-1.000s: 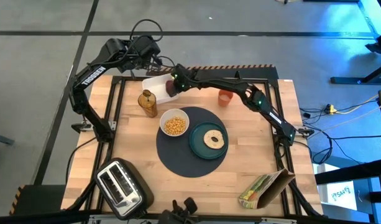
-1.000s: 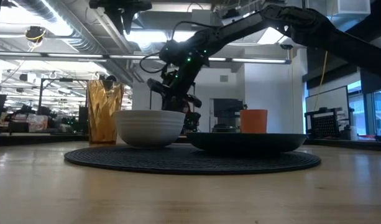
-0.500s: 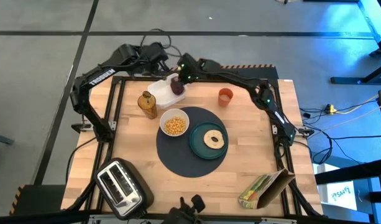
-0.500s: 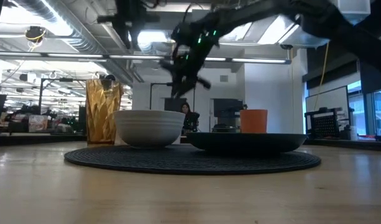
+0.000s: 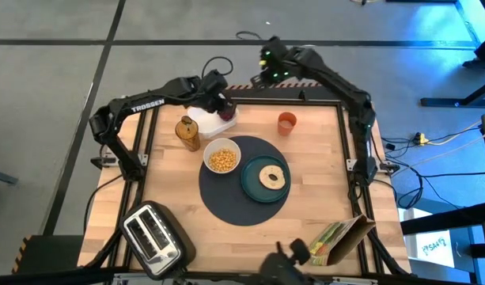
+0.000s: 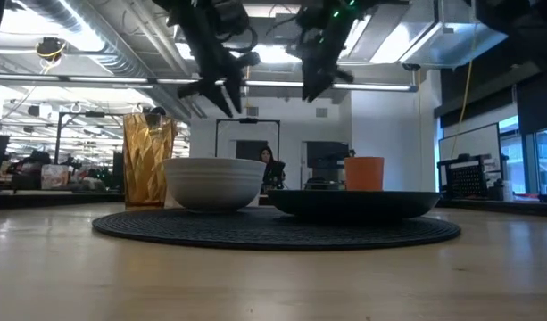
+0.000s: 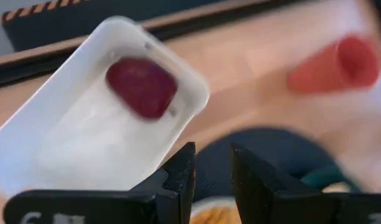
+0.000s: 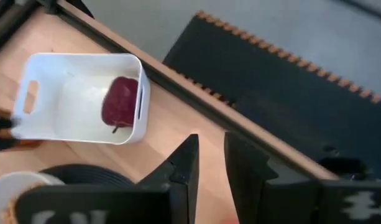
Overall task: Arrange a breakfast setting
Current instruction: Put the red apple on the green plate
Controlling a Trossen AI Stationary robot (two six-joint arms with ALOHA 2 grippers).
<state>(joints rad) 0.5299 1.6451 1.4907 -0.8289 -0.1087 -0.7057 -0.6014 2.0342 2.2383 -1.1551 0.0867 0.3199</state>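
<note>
One round red fruit (image 8: 120,101), glossy-skinned

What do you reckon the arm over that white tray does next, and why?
Probably the left gripper drops into the white tray to take the red fruit. It hovers just above with jaws slightly apart and empty; the right gripper is off past the table's far edge.

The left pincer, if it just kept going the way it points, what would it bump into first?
Probably the white bin holding the red fruit: the left pincer hovers near its corner, empty. Depth is unclear, so it might pass beside it.
</note>
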